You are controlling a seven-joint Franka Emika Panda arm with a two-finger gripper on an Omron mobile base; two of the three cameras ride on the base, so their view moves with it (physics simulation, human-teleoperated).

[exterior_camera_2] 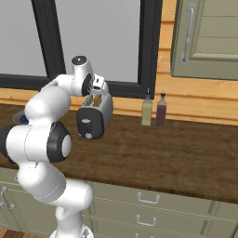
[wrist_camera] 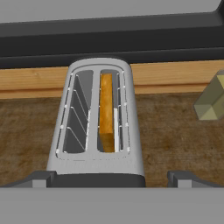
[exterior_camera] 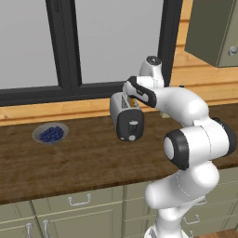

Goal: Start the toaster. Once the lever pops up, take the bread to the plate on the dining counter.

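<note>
Arm bent forward, gripper [wrist_camera: 112, 177] pointing down, jaws wide apart.

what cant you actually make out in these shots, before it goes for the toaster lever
- Plate and dining counter: cannot be placed from these pictures.
- Bread: its lower part sits down in the toaster slot, hand view.
- Bowl of berries: in the right base view the arm covers part of it.
- Lever: too small in both base views to tell whether it is up or down.
- Fingers: all but the tips cut off by the bottom edge, hand view.

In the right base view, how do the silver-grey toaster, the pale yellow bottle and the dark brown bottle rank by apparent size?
1. Silver-grey toaster, clearly largest, though nearer the camera.
2. Pale yellow bottle and dark brown bottle: they look alike, so no ranking.
</note>
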